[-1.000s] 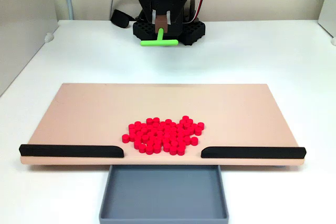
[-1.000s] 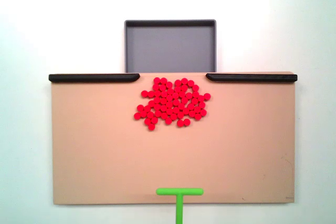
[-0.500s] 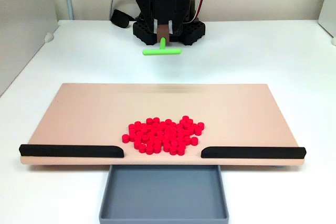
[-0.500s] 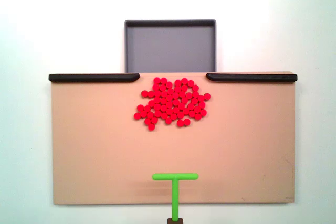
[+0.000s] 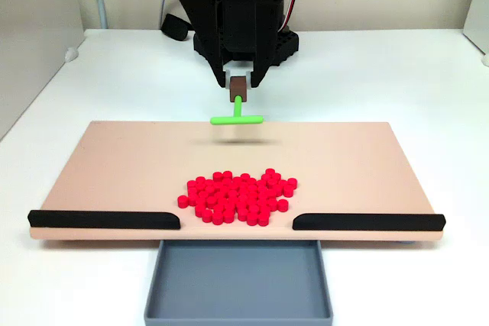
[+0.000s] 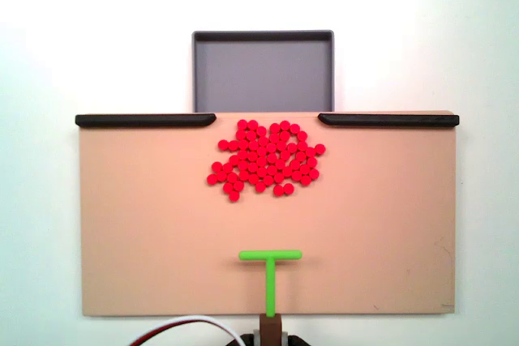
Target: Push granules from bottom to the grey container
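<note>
The granules [image 5: 237, 196] form a tight red cluster on the tan board [image 5: 114, 166], close to the gap between two black strips; in a fixed view from above the granules [image 6: 264, 160] lie just below that gap. The grey container [image 5: 238, 280] sits empty beyond the gap, also seen as the grey container [image 6: 263, 70]. My gripper [image 5: 239, 82] is shut on the brown stem of a green T-shaped tool [image 5: 236, 119]. The tool's crossbar [image 6: 270, 255] hovers over the board's arm-side part, well short of the granules.
Black strips [image 5: 103, 220] [image 5: 368, 221] line the board's edge on either side of the gap. The arm's black base [image 5: 244, 40] stands behind the board on the white table [image 5: 382, 74]. Red and white wires [image 6: 190, 326] hang by the gripper [image 6: 270, 331].
The arm has reached forward and lowered. The green tool has moved from beyond the board's arm-side edge to over the board, closer to the granules. The granules have not moved.
</note>
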